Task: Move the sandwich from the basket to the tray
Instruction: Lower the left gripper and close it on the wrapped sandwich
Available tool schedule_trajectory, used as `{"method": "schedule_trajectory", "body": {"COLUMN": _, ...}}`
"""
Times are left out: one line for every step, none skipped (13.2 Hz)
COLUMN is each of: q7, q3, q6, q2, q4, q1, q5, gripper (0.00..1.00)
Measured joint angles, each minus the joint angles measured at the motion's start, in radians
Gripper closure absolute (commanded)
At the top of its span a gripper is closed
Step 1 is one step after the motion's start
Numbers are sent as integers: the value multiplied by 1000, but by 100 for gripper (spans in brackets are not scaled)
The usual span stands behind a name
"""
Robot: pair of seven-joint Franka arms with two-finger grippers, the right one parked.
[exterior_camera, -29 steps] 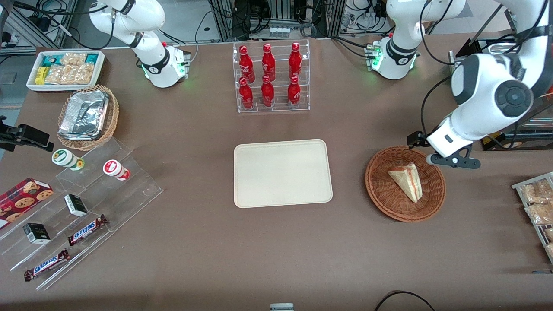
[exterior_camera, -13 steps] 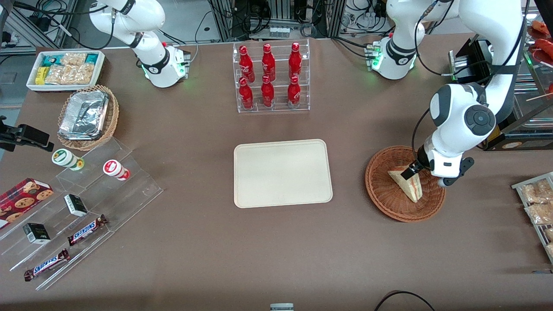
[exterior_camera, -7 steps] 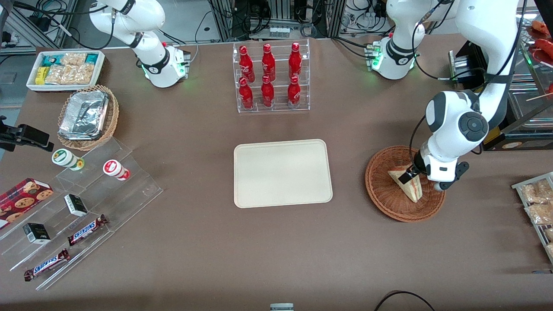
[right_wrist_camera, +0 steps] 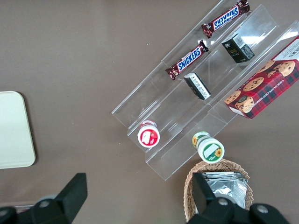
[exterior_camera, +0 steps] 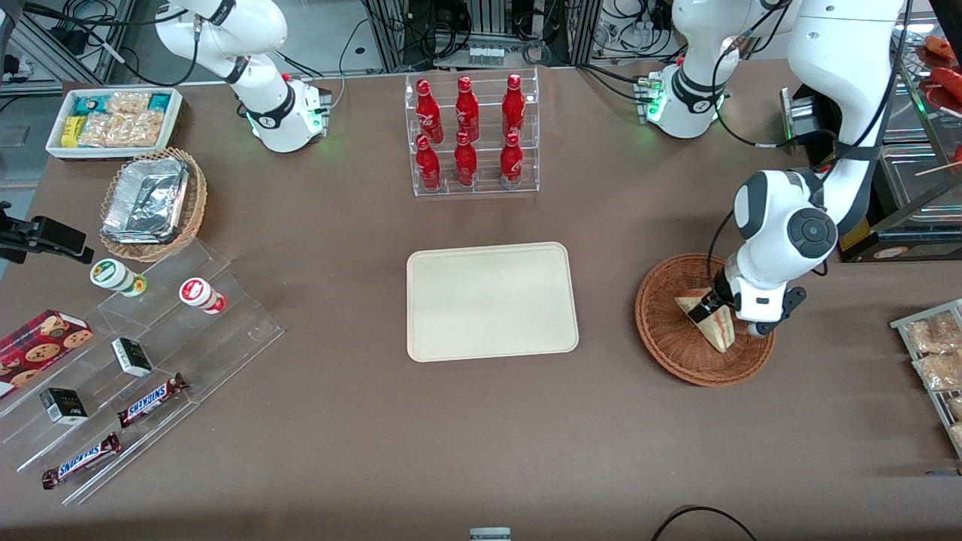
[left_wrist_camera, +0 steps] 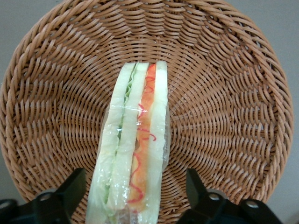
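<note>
Gripper (left_wrist_camera: 133,198) of our left arm is hanging low inside the basket (exterior_camera: 669,342), fingers spread wide and straddling the sandwich (left_wrist_camera: 133,149); one finger (left_wrist_camera: 67,189) is standing clear on each side of the wedge, neither pressing the wrap. We are seeing the sandwich lying in the basket bottom, filling edge turned up toward the wrist camera, red layer beside green. We are noting the tray (exterior_camera: 492,300) sitting bare at mid-table, well apart from the basket, toward the parked arm's end.
</note>
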State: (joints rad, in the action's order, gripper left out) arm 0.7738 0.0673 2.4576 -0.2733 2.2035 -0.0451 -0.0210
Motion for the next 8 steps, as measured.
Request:
{"method": "schedule_trajectory", "body": {"q7": 0, "q3": 0, "q6": 0, "q2": 0, "q4": 0, "q1": 0, "q5": 0, "gripper": 100}}
{"method": "schedule_trajectory", "body": {"q7": 0, "q3": 0, "q6": 0, "q2": 0, "q4": 0, "q1": 0, "q5": 0, "gripper": 100}}
{"method": "schedule_trajectory", "body": {"q7": 0, "q3": 0, "q6": 0, "q2": 0, "q4": 0, "q1": 0, "q5": 0, "gripper": 100}}
{"method": "schedule_trajectory", "body": {"q7": 0, "q3": 0, "q6": -1, "q2": 0, "q4": 0, "q1": 0, "q5": 0, "gripper": 100}}
{"method": "schedule_trajectory", "body": {"q7": 0, "q3": 0, "q6": -2, "q2": 0, "q4": 0, "q1": 0, "q5": 0, "gripper": 100}}
{"method": "schedule_trajectory", "body": {"q7": 0, "q3": 0, "q6": -5, "q2": 2, "q4": -1, "q1": 0, "q5": 0, "gripper": 100}}
{"method": "schedule_trajectory", "body": {"q7": -1, "q3": 0, "q6": -19, "q2": 6, "q4": -5, "q1": 0, "q5": 0, "gripper": 100}}
{"method": "schedule_trajectory", "body": {"q7": -2, "q3": 1, "q6": -44, "q2": 14, "q4": -15, "q1": 0, "q5": 0, "gripper": 100}}
